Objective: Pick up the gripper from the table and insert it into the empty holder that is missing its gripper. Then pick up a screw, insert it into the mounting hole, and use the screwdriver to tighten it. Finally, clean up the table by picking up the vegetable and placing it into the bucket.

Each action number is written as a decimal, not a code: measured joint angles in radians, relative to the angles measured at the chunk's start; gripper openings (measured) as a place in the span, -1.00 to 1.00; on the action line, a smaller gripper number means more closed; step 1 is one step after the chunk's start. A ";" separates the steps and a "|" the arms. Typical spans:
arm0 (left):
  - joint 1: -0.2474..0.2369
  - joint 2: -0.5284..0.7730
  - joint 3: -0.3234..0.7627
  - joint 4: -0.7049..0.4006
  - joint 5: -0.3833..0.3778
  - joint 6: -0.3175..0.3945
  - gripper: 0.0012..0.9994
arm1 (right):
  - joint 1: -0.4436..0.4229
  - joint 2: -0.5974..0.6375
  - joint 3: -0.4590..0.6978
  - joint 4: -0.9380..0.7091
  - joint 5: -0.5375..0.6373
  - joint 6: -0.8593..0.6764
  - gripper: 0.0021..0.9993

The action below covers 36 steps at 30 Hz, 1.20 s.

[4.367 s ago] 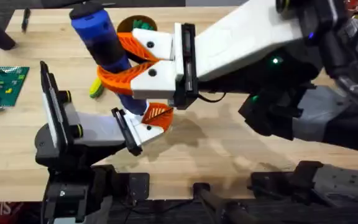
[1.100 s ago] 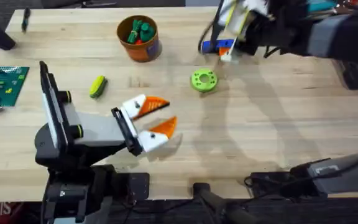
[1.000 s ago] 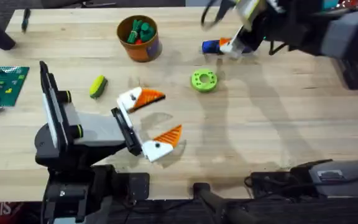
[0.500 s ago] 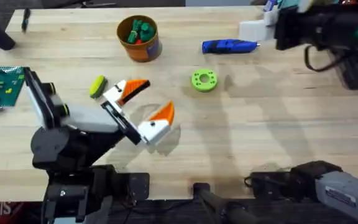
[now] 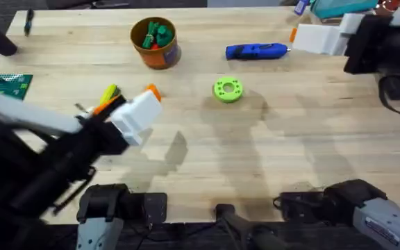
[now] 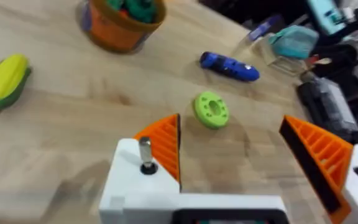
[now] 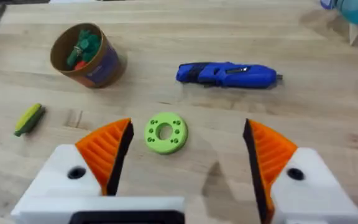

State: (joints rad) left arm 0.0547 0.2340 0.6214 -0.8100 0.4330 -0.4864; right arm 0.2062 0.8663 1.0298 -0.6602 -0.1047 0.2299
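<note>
The left arm rises close under the overhead camera as a large dark shape running from the lower left toward the table's centre-left, and the left gripper (image 5: 132, 111) at its end sits above the wood just beside the vegetable (image 5: 110, 93). Its jaws are spread wide, as the left wrist view confirms: the two orange ribbed pads (image 6: 165, 144) stand far apart with bare table between them and nothing is held. The right arm is drawn back to the far right edge of the table; the right gripper (image 5: 304, 38) points toward the screwdriver (image 5: 257, 51), near its tip but apart from it. The right wrist view shows those jaws also spread, empty, with the green ring (image 7: 165, 133) lying on the table between and beyond the pads. The screwdriver lies flat on the far side of the table, its metal tip toward the right. The bucket (image 5: 155, 42) stands upright at the far centre-left, green and red pieces at its rim, well apart from the vegetable, which lies on the table (image 5: 276, 139) nearer the left side.
</note>
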 joint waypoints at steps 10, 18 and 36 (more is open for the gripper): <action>0.000 0.617 0.441 -0.349 -0.089 0.002 0.97 | 0.000 -0.002 0.014 -0.118 0.000 0.037 0.99; 0.000 0.957 0.479 -0.362 -0.125 -0.111 0.97 | 0.000 -0.002 0.024 -0.191 0.000 0.040 0.99; 0.000 1.239 0.542 -0.164 -0.659 0.335 0.97 | 0.000 -0.002 0.119 -0.262 0.000 0.040 0.99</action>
State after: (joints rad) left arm 0.0547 1.4727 1.1637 -0.9736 -0.2263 -0.1510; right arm 0.2062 0.8639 1.1492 -0.9220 -0.1051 0.2699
